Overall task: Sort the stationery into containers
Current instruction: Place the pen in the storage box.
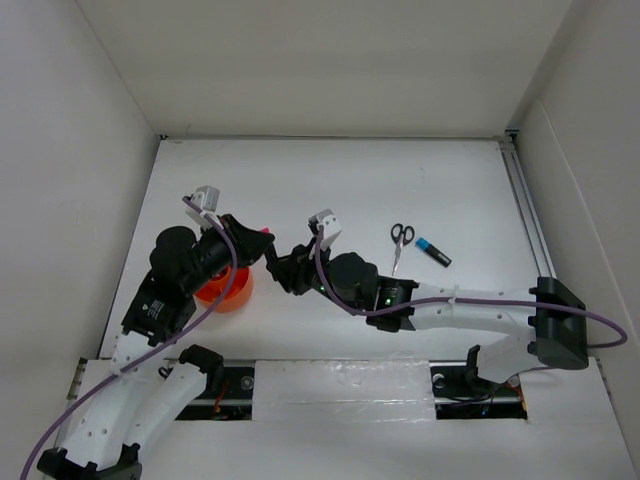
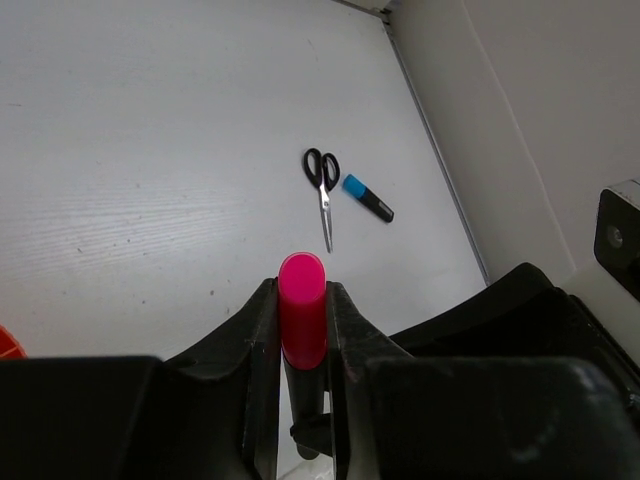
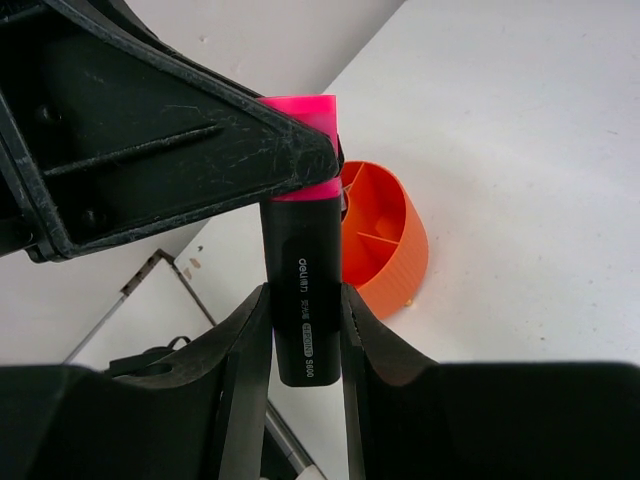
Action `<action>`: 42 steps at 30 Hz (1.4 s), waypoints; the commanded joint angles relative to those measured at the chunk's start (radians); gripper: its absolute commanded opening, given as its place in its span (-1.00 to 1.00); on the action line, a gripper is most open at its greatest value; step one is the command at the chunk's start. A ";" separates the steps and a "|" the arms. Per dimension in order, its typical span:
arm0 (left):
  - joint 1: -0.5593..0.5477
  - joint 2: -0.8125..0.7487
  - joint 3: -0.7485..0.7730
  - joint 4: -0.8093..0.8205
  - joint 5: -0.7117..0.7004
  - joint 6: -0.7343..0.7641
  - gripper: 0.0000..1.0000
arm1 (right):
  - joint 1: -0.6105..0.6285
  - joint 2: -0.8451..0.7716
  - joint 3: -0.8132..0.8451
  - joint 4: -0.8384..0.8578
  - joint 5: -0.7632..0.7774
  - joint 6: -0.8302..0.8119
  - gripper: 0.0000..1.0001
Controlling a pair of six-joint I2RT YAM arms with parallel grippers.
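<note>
The pink-capped black highlighter (image 1: pixel 265 233) hangs in the air between both grippers, just right of the orange cup (image 1: pixel 230 291). My left gripper (image 2: pixel 302 318) is shut on its pink cap (image 2: pixel 302 305). My right gripper (image 3: pixel 303 322) is shut on its black body (image 3: pixel 303 275); the left gripper's fingers (image 3: pixel 170 140) show above it. The divided cup (image 3: pixel 390 240) stands on the table to the left of the highlighter. The black-handled scissors (image 1: pixel 398 245) and the blue-capped marker (image 1: pixel 433 252) lie at mid-right, also in the left wrist view (image 2: pixel 324 190) (image 2: pixel 367 198). The pens and eraser are out of view.
White walls enclose the white table (image 1: pixel 330 190) on the left, back and right. A metal rail (image 1: pixel 525 215) runs along the right edge. The arms' bases and a cable-strewn ledge (image 1: pixel 330 380) lie along the near edge.
</note>
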 commanded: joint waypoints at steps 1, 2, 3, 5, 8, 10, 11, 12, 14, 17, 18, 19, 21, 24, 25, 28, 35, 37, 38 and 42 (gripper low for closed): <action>0.005 0.012 -0.007 0.074 0.029 -0.001 -1.00 | 0.018 -0.036 0.002 0.072 -0.012 -0.024 -1.00; 0.005 0.012 -0.007 0.074 0.029 -0.001 -1.00 | 0.018 -0.036 0.002 0.072 -0.003 -0.024 -1.00; 0.005 0.012 -0.007 0.074 0.029 0.010 -1.00 | 0.018 -0.036 -0.007 0.072 -0.003 -0.034 -1.00; 0.005 0.012 0.013 0.048 -0.059 0.021 -1.00 | 0.018 -0.036 -0.007 0.081 0.008 -0.050 -0.97; 0.005 0.024 0.053 -0.019 -0.170 0.021 -1.00 | 0.018 -0.036 -0.016 0.081 0.029 -0.076 0.35; 0.005 0.037 0.062 -0.032 -0.252 0.021 -1.00 | 0.018 -0.036 -0.025 0.068 0.060 -0.076 0.86; 0.005 0.046 0.062 -0.032 -0.278 0.021 -1.00 | 0.018 -0.036 -0.038 0.068 0.069 -0.076 1.00; 0.005 0.055 0.062 -0.041 -0.304 0.021 -1.00 | 0.018 -0.036 -0.038 0.057 0.080 -0.076 1.00; 0.005 0.075 0.062 -0.041 -0.397 0.021 -1.00 | 0.018 -0.045 -0.062 0.043 0.104 -0.076 1.00; 0.005 0.115 0.088 -0.110 -0.592 -0.054 -1.00 | 0.018 -0.085 -0.105 0.011 0.125 -0.054 1.00; 0.005 0.153 0.102 -0.130 -0.635 -0.076 -1.00 | 0.018 -0.096 -0.119 0.011 0.138 -0.045 1.00; 0.005 0.174 0.102 -0.153 -0.691 -0.093 -1.00 | 0.018 -0.118 -0.134 0.011 0.138 -0.036 1.00; 0.005 0.217 0.133 -0.162 -0.733 -0.131 -1.00 | 0.018 -0.137 -0.171 0.011 0.129 -0.011 1.00; 0.005 0.299 0.147 -0.173 -0.824 -0.168 -1.00 | 0.018 -0.160 -0.203 0.011 0.106 0.013 1.00; 0.005 0.335 0.156 -0.173 -0.848 -0.191 -1.00 | 0.018 -0.160 -0.203 0.000 0.106 0.013 1.00; 0.005 0.389 0.144 -0.162 -0.911 -0.208 -1.00 | 0.018 -0.195 -0.229 -0.012 0.094 0.032 1.00; 0.005 0.428 0.113 -0.165 -1.031 -0.271 -1.00 | 0.018 -0.284 -0.318 -0.023 0.057 0.053 1.00; 0.005 0.428 0.122 -0.185 -1.066 -0.285 -1.00 | 0.018 -0.313 -0.329 -0.023 0.057 0.053 1.00; 0.005 0.438 0.122 -0.185 -1.077 -0.285 -1.00 | 0.018 -0.314 -0.340 -0.023 0.057 0.053 1.00; 0.005 0.474 0.122 -0.223 -1.111 -0.338 -1.00 | 0.018 -0.338 -0.349 -0.023 0.048 0.053 1.00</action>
